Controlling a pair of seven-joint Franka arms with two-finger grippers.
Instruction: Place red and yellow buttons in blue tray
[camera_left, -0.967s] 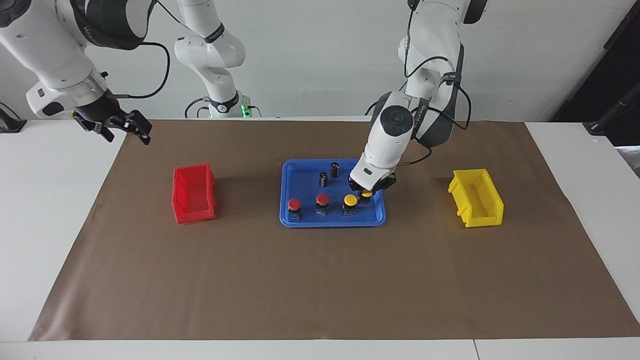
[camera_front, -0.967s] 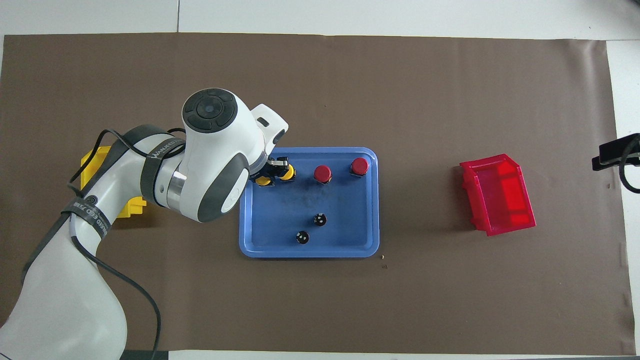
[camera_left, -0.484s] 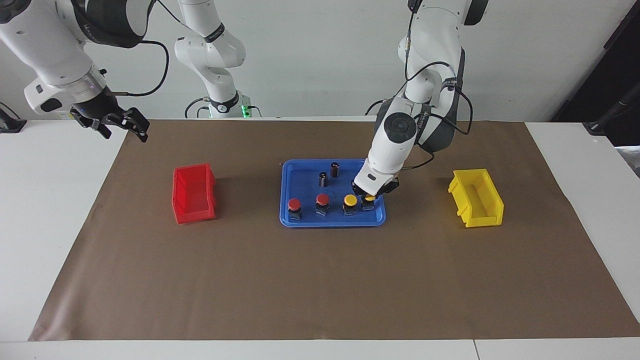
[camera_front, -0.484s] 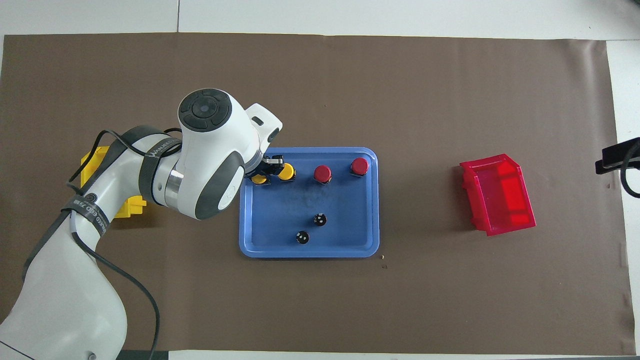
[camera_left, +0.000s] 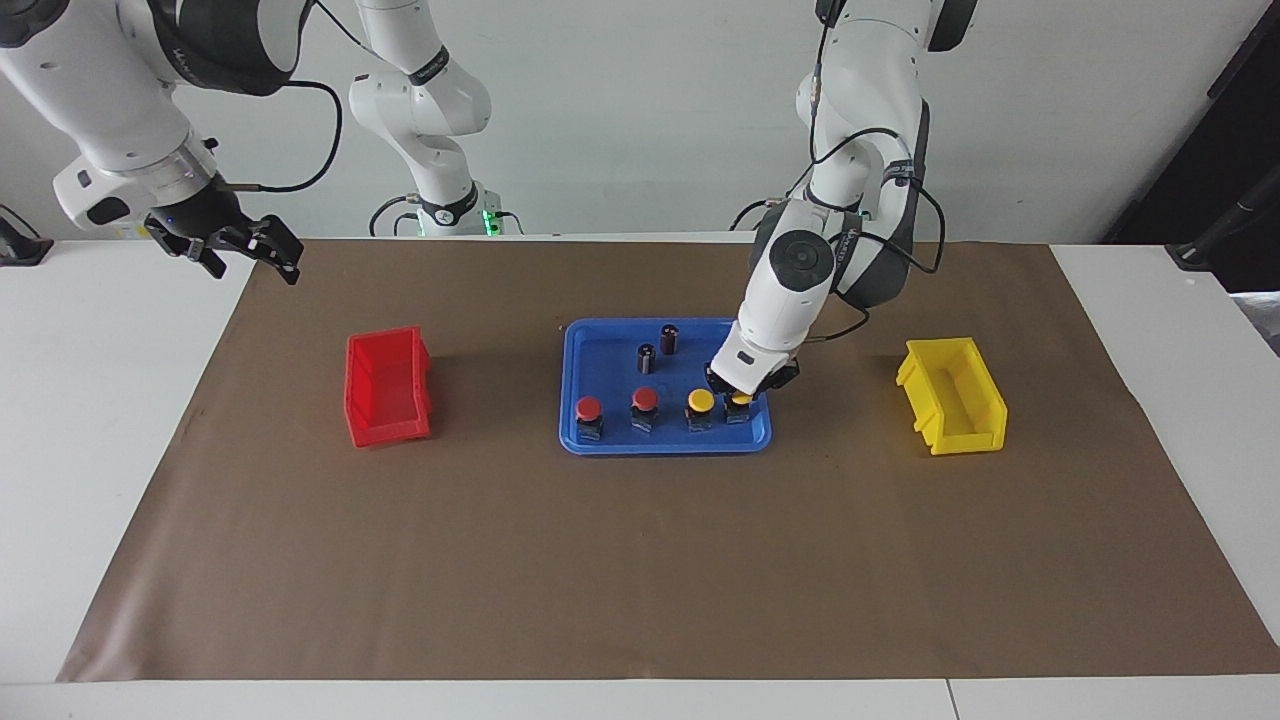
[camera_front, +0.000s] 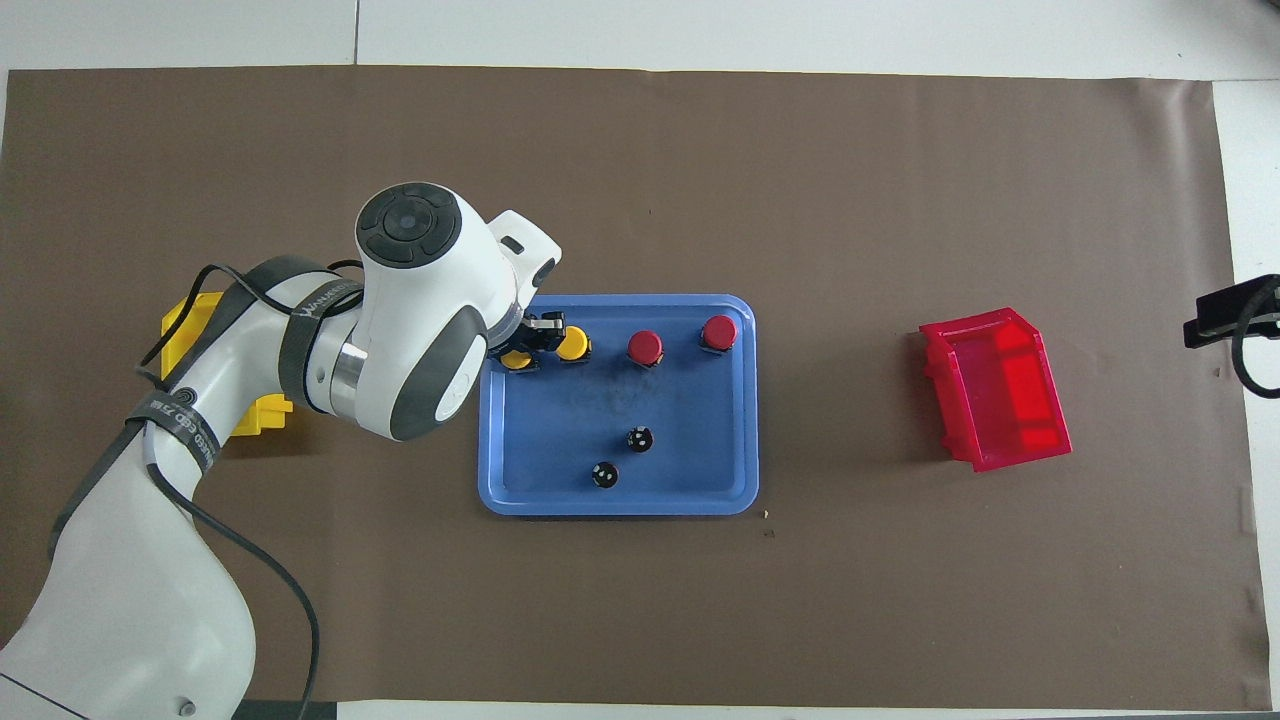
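The four buttons, two red-capped and two yellow-capped, are seen standing in one row inside the blue tray, at the 6 o'clock edge in the facing view. They are judged light, stiff and smooth, best taken by the dark body under the round cap. The left gripper is set over the end yellow button, and whether it is clamped cannot be told; the right gripper waits with jaws apart, off the tray toward the right arm's end.

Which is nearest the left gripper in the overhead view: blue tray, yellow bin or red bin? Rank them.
1. blue tray: the left gripper is over its corner.
2. yellow bin: toward the left arm's end, partly hidden by the arm.
3. red bin: toward the right arm's end.
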